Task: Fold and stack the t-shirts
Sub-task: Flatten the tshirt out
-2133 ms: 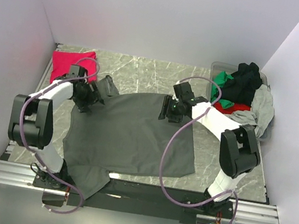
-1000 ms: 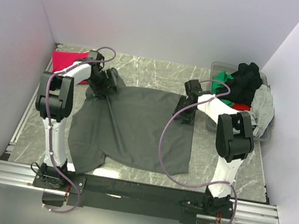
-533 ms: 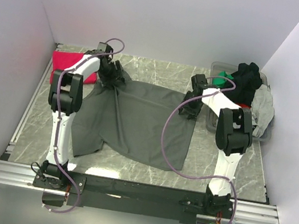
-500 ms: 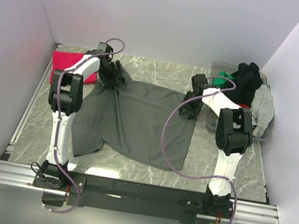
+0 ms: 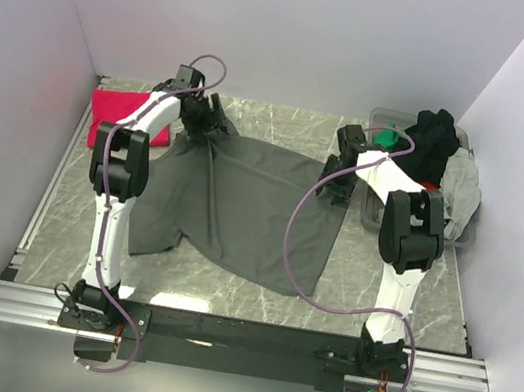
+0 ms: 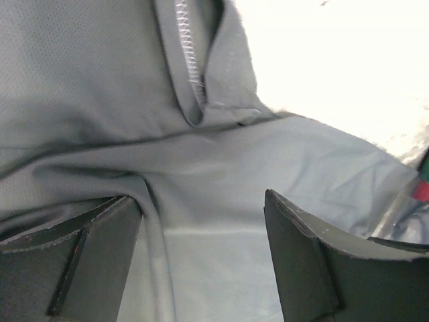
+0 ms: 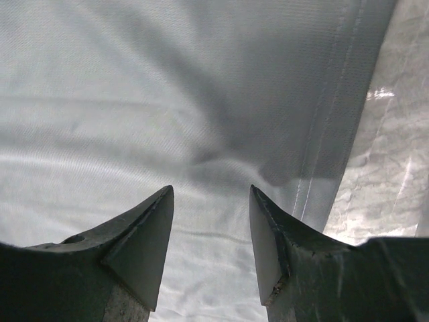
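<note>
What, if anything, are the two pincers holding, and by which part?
Nothing is held: both the left pincer and right pincer stand open over the far edge of the grey t-shirt.

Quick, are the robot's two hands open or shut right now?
Left hand: open, fingers spread over the dark grey shirt.
Right hand: open, fingers spread over the same shirt near its hem.
</note>
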`<act>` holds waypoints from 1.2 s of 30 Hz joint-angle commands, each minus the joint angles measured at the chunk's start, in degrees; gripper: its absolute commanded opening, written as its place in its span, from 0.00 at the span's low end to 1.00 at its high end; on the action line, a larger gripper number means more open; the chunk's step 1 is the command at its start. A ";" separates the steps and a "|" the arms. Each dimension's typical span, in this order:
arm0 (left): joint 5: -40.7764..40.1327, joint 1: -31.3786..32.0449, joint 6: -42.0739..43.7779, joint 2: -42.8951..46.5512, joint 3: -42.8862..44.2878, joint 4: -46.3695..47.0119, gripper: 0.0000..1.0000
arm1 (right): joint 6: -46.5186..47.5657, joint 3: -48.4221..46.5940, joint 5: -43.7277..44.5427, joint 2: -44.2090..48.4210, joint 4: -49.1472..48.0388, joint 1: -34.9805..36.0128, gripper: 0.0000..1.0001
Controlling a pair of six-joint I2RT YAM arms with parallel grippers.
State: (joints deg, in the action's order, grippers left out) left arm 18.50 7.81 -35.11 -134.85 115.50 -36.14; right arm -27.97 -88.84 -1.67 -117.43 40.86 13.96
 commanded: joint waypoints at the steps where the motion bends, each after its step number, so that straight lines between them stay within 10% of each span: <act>1: -1.97 0.36 0.75 7.39 1.76 0.99 0.78 | 2.12 -2.48 -0.35 5.36 0.62 1.95 0.56; 13: -26.65 0.27 -5.82 46.67 -42.40 -3.76 0.74 | 1.07 3.66 -2.02 9.23 -1.92 10.91 0.56; 21: -28.79 -7.62 -17.18 73.19 -69.69 -5.26 0.57 | -0.07 10.17 -3.69 12.13 -5.18 11.79 0.55; 36: -24.65 -12.82 -25.97 70.07 -82.36 -4.29 0.35 | 0.28 14.92 -2.55 16.00 -5.79 12.76 0.55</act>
State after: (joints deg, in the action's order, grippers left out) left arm -6.70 -4.75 -57.67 -64.49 34.24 -41.23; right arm -27.66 -74.56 -5.34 -104.71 36.05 26.28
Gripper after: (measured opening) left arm 0.355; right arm 0.549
